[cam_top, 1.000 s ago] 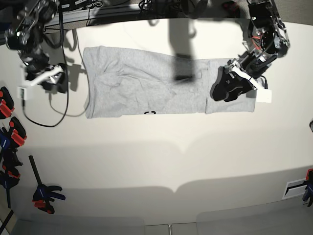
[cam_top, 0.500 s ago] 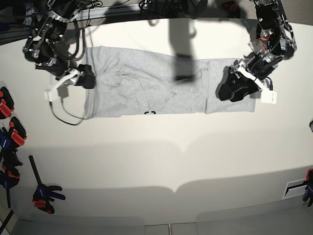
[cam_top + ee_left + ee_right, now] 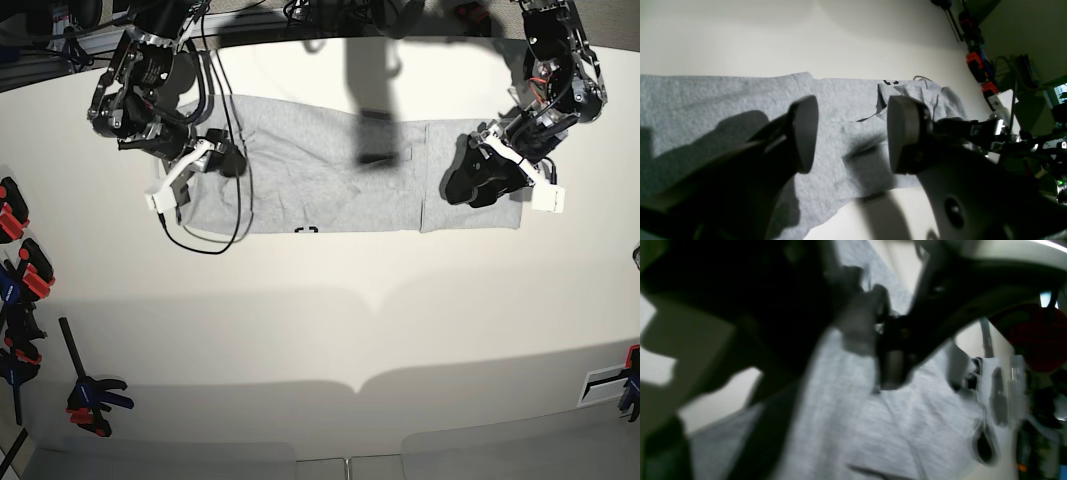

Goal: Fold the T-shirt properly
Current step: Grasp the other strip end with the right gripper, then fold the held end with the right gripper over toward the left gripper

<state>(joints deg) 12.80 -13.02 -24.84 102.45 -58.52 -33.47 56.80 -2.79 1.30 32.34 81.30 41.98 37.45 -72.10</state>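
Note:
The light grey T-shirt (image 3: 320, 170) lies as a long flat strip across the far half of the table, with a bit of black lettering (image 3: 308, 231) at its near edge. My left gripper (image 3: 470, 185) hovers over its right end. The left wrist view shows this gripper (image 3: 851, 133) open, with nothing between its fingers and the grey cloth (image 3: 706, 96) below. My right gripper (image 3: 225, 160) is at the shirt's left end. In the blurred right wrist view the right gripper (image 3: 875, 336) has its jaws close together right at the cloth (image 3: 907, 426); whether they pinch it is unclear.
A black cable (image 3: 200, 235) trails from the right arm over the shirt's left part. Orange and blue clamps (image 3: 15, 260) line the table's left edge, with another clamp (image 3: 90, 395) nearer the front. A dark shadow (image 3: 375, 110) crosses the shirt's middle.
The right arm has swung in from the table's left side onto the shirt's left end, and its jaws have narrowed. The left arm has hardly moved.

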